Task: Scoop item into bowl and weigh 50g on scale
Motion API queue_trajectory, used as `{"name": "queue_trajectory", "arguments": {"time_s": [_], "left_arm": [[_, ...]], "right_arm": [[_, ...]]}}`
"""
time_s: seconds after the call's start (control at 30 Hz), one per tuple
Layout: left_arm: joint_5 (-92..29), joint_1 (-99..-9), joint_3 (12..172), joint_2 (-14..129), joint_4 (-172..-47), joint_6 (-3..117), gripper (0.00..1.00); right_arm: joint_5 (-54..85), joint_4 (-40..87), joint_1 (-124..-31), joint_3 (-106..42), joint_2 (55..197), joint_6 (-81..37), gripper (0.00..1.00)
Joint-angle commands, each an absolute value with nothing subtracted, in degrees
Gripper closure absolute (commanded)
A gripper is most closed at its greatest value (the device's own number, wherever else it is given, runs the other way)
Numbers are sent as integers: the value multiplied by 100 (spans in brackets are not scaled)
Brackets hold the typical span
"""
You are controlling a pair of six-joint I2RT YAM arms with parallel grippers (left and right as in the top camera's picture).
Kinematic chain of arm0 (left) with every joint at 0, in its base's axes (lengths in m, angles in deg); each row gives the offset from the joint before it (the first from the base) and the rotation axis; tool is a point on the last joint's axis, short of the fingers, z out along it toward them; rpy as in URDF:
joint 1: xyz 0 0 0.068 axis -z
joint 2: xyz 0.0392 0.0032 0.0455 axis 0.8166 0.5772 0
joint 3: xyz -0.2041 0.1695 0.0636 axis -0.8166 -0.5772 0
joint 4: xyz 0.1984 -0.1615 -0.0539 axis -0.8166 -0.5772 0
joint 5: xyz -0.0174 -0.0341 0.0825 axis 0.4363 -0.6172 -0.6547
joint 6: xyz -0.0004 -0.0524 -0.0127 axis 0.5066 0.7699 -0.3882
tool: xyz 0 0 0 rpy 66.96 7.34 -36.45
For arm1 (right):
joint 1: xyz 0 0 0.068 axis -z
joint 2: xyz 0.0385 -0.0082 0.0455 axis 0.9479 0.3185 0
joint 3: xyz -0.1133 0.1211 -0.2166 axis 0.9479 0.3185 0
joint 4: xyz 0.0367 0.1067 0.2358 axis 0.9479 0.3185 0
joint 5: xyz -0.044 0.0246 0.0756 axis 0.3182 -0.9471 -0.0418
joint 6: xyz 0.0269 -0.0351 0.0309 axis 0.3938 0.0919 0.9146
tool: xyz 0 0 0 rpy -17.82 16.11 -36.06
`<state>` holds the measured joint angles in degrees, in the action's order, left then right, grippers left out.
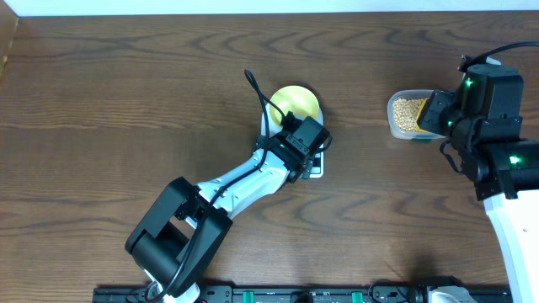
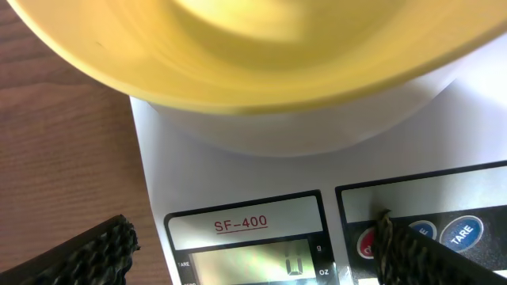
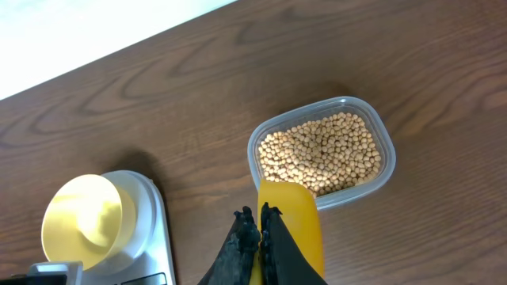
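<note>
The left claw [image 2: 252,223] hangs spread wide just over the front of the scale [image 2: 154,150]. One finger sits off the display's corner and the other lies across the coloured buttons. The little window there shows what looks like a single zero under the label SF-400. Right behind it, the pale-yellow bowl [image 1: 295,101] sits on the scale's round platform.

Over to the right, the other claw [image 3: 257,228] is pressed together. As far as I can tell it is pinching the handle of the yellow scoop [image 3: 291,222], whose front edge reaches the near rim of the clear tub [image 3: 386,170]. The beans [image 3: 321,150] lie heaped in that tub, well apart from the bowl, on the dark wooden table [image 1: 126,84].
</note>
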<state>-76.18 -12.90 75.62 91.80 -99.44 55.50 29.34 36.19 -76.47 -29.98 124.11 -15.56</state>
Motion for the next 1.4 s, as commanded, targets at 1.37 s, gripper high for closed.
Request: {"name": "queue_trajectory", "arguments": {"time_s": [1.37], "left_arm": [[-6204, -1815, 7503, 6501, -11290, 4820, 2]], "right_arm": [[3336, 3622, -7612, -3129, 12415, -1690, 99]]}}
